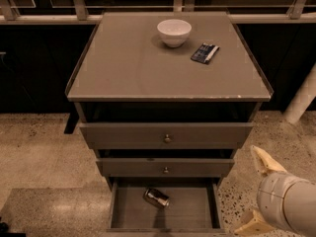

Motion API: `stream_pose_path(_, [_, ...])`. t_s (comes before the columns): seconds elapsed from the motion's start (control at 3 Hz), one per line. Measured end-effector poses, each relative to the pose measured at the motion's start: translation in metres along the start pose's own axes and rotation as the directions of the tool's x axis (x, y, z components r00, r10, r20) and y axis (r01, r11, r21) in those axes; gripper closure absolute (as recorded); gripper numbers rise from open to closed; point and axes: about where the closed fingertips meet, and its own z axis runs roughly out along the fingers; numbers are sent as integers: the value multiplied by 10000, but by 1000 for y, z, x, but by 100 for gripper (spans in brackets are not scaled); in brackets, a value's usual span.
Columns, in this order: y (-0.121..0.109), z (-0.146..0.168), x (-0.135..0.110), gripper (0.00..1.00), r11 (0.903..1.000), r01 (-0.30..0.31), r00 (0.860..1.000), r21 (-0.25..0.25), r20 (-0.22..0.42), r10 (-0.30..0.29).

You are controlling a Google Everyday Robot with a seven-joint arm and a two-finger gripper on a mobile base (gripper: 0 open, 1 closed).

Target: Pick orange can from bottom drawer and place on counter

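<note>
The orange can [156, 197] lies on its side in the open bottom drawer [192, 212], near the back and left of the middle. The counter [143, 68] is the flat grey-brown top of the cabinet above it. My gripper [247, 190] is at the lower right, outside the drawer and to the right of its front corner. Its two pale fingers [264, 160] are spread apart with nothing between them. It is well right of the can and not touching it.
A white bowl [174, 32] and a flat dark-blue packet [204, 53] sit on the back of the counter. Two knobbed drawers [167, 138] above the bottom one stand slightly pulled out. A white post [301, 101] stands at the right on the speckled floor.
</note>
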Motion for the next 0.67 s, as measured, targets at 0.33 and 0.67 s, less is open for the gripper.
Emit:
stream_pose_path(0.33, [0,0,0,0,10000,-4,10000,-3,0,4])
stream_pose_path(0.67, [15,18,11,0,9981,-510,9987,-345,12,511])
